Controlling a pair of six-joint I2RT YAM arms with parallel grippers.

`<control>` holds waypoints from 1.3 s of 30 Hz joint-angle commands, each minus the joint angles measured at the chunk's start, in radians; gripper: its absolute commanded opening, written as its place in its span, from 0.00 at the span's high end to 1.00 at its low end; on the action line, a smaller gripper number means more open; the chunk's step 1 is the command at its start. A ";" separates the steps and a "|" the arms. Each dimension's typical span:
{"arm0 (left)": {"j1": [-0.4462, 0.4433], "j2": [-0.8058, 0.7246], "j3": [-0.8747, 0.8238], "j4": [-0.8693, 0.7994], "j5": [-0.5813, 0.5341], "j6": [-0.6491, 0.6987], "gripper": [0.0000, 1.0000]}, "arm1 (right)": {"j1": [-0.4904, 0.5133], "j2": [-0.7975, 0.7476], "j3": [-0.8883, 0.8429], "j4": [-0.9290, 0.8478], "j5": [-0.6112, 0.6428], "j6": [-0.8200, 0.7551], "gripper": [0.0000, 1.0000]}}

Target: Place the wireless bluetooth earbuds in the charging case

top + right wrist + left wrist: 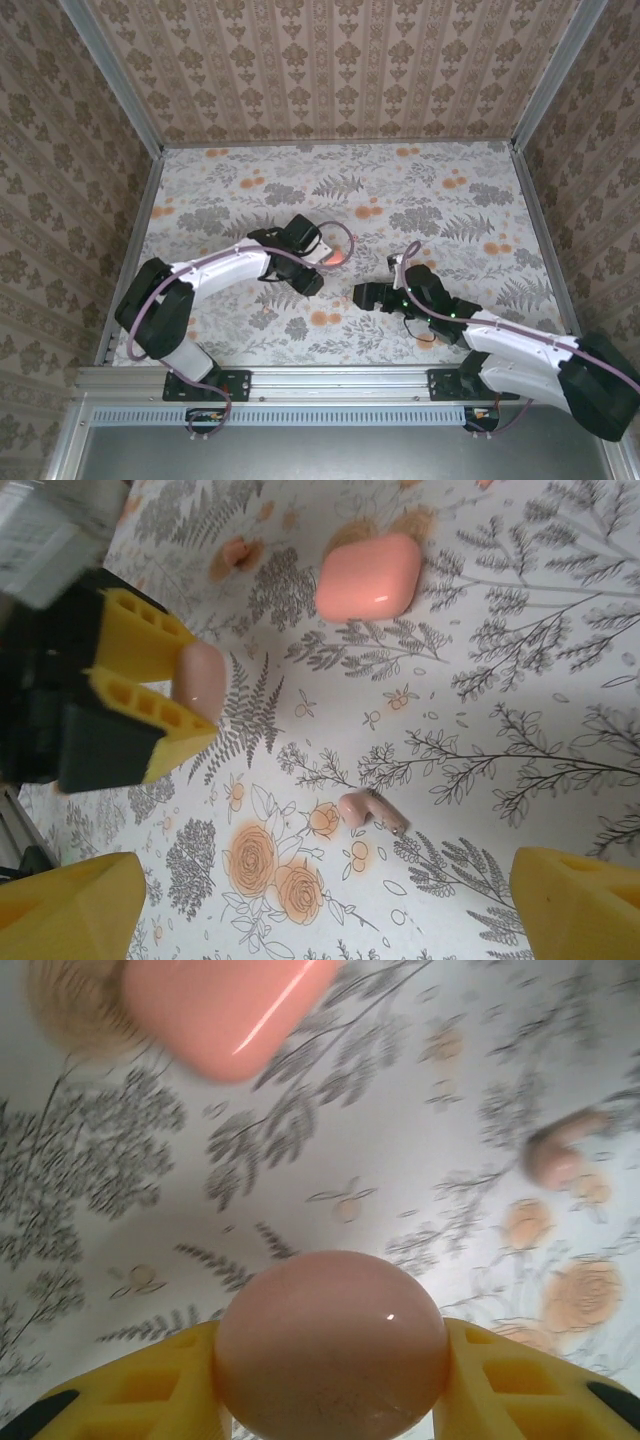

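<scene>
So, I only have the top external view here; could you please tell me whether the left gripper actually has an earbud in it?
Observer: No, the left gripper is closed on a rounded pink thing, not an earbud, pinched between its yellow fingers.
Operator: Thank you. Where is an earbud, then?
Observer: One earbud lies loose on the table, ahead of the open right gripper, with nothing touching it.
Operator: And is the charging case open?
Observer: It looks shut: the charging case lies flat, showing a smooth glossy top and no sockets.
</scene>
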 commanded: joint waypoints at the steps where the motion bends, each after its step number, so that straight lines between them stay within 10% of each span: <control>1: -0.039 -0.056 -0.047 0.121 0.038 0.055 0.61 | -0.014 0.081 0.023 0.135 -0.085 0.000 0.05; 21: -0.053 -0.352 -0.452 0.758 0.118 0.131 0.63 | -0.232 0.185 0.284 -0.026 -0.412 -0.123 0.16; 39: -0.064 -0.473 -0.517 0.800 0.135 0.291 0.63 | -0.172 0.092 0.262 0.023 -0.502 -0.116 0.30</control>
